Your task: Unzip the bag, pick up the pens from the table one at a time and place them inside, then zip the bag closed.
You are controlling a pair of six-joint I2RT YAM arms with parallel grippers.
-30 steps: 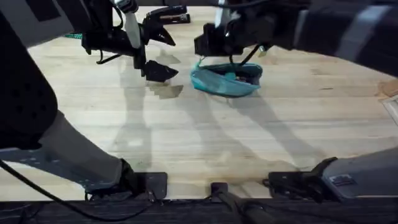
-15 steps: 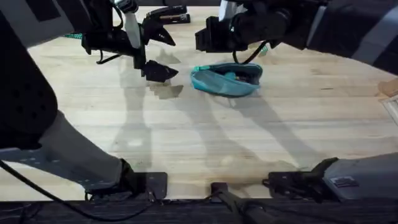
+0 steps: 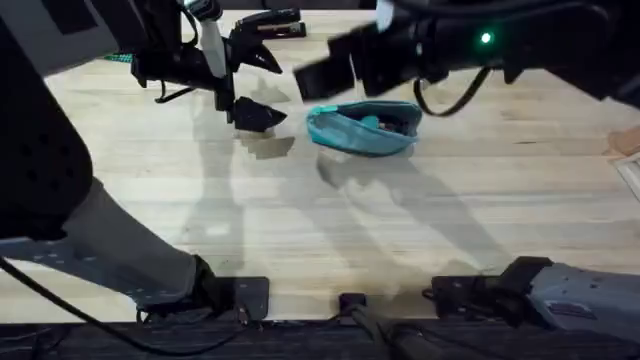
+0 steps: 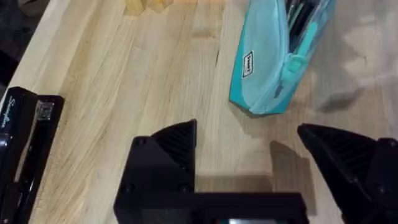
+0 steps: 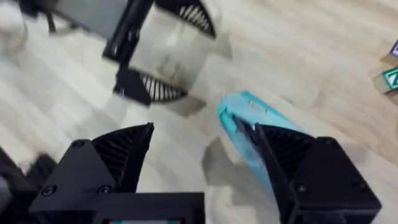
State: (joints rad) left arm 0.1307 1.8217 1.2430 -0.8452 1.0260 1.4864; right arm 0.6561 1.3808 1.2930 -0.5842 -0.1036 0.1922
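The teal bag [image 3: 362, 130] lies on the table [image 3: 330, 230] at the back middle, its zipper open along the top. Dark slim shapes that look like pens [image 3: 385, 122] lie inside it, also seen through the opening in the left wrist view as pens [image 4: 297, 18]. My left gripper [image 3: 262, 88] hangs open just left of the bag [image 4: 267, 68], nothing between its fingers [image 4: 177, 140]. My right gripper [image 3: 325, 70] is raised above the bag's left end, open and holding nothing. From its wrist the bag [image 5: 239, 121] shows below, with the left gripper [image 5: 180, 53] beyond.
A black stapler [image 3: 270, 22] lies at the back edge, beside the left gripper as the stapler [image 4: 25, 155]. Small wooden blocks [image 3: 628, 140] sit at the right edge. Bare wood spreads across the front half of the table.
My right gripper has risen from the bag's opening and spread its fingers. The bag and the left arm have stayed in place.
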